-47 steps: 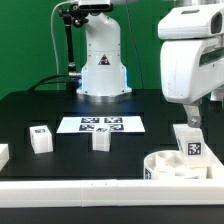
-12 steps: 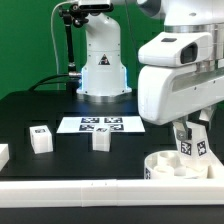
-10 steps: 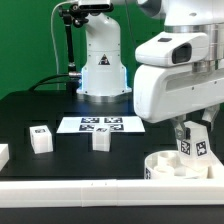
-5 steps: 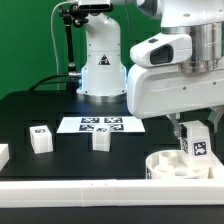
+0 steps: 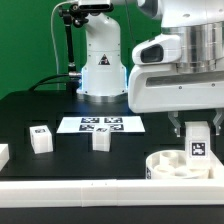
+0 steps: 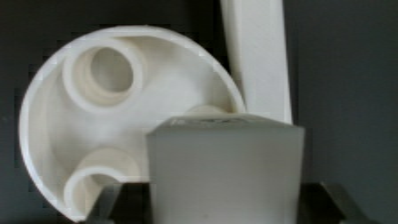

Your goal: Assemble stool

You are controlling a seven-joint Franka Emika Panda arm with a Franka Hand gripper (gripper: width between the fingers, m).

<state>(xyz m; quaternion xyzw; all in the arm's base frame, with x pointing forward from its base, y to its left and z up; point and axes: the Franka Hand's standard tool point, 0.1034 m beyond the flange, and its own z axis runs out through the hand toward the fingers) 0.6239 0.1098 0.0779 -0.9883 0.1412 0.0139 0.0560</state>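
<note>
**Gripper state.** The gripper [image 5: 196,128] was closed on one held leg [image 5: 197,147], which stood upright with its tag facing the exterior camera.

**Position of task parts.** The held leg stood in a socket of the seat [image 5: 163,167]. The seat lay on the desk [image 5: 30,110] at the exterior view's near right, just behind the white rail [image 5: 90,190]. In the wrist view, the held leg filled the foreground. The seat lay beyond it, with one open round socket [image 6: 107,68] plainly visible and a second partly hidden.

**Work completed.** The held leg was in the seat, being screwed in, and the other sockets in view were empty. The task was judged to be at an early stage, with the first leg set in the seat and being turned. How far its lower end had entered the socket could not be determined, because the seat rim masked the contact point.

**Work outstanding.**
- The held leg had yet to be fully screwed in and released.
- Two loose legs stood apart on the desk just in front of the marker board [image 5: 100,124]: the left leg [image 5: 40,138] and the middle leg [image 5: 101,139].
- A cropped white part [image 5: 3,153] sat at the exterior view's far left edge and was possibly another leg.
- Each of these would need fetching and fitting.
</note>
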